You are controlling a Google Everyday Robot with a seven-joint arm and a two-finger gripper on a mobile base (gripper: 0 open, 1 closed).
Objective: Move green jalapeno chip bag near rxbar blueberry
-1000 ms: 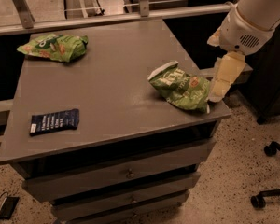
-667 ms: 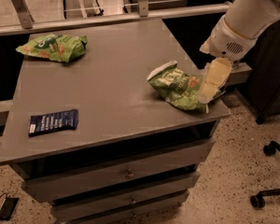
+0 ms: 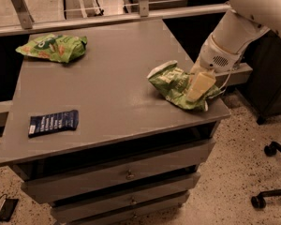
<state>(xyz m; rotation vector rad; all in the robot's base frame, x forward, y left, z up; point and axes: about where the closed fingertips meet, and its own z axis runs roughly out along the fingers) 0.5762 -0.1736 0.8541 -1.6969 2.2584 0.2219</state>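
The green jalapeno chip bag (image 3: 171, 82) lies crumpled near the right front corner of the grey table (image 3: 112, 78), its white edge pointing to the back. My gripper (image 3: 199, 85) reaches in from the right on a white arm and sits over the bag's right half, touching or just above it. The rxbar blueberry (image 3: 53, 123), a small flat dark blue wrapper with white lettering, lies near the table's left front edge, far from the bag.
A brighter yellow-green chip bag (image 3: 54, 47) lies at the back left corner. The table is a cabinet with drawers (image 3: 126, 175) below. A metal rail (image 3: 107, 18) runs behind it. Office chair wheels (image 3: 267, 172) stand on the floor at right.
My gripper has moved left and down from beside the table's right edge onto the right half of the green jalapeno chip bag. The bag and bar have not moved.
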